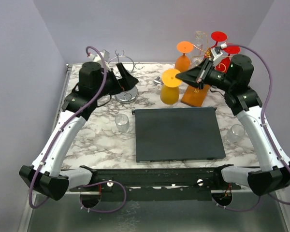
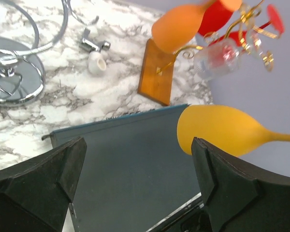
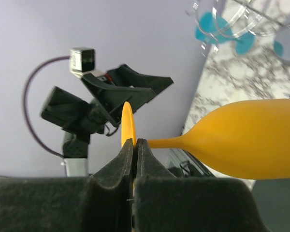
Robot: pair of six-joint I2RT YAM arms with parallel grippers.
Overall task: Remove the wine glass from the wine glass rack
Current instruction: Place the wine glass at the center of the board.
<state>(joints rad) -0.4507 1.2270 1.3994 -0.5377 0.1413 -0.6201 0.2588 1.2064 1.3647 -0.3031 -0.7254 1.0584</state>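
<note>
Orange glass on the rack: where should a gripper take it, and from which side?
The orange glass hangs bowl-down at the left of the rack. Its bowl is wide and smooth, so probably take the thin stem just under the foot, jaws either side. Come from the left: red glasses crowd the right, and the right gripper holds the yellow glass in front.

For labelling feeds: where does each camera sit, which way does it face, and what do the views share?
Top external: above and behind the arms, looking down on the table; both arms show.
Left wrist: by the left gripper, facing the mat and rack; its open fingers show.
Right wrist: by the right gripper, facing the left gripper; its fingers, shut on the yellow glass, show.
Shared: all three see the yellow glass.
</note>
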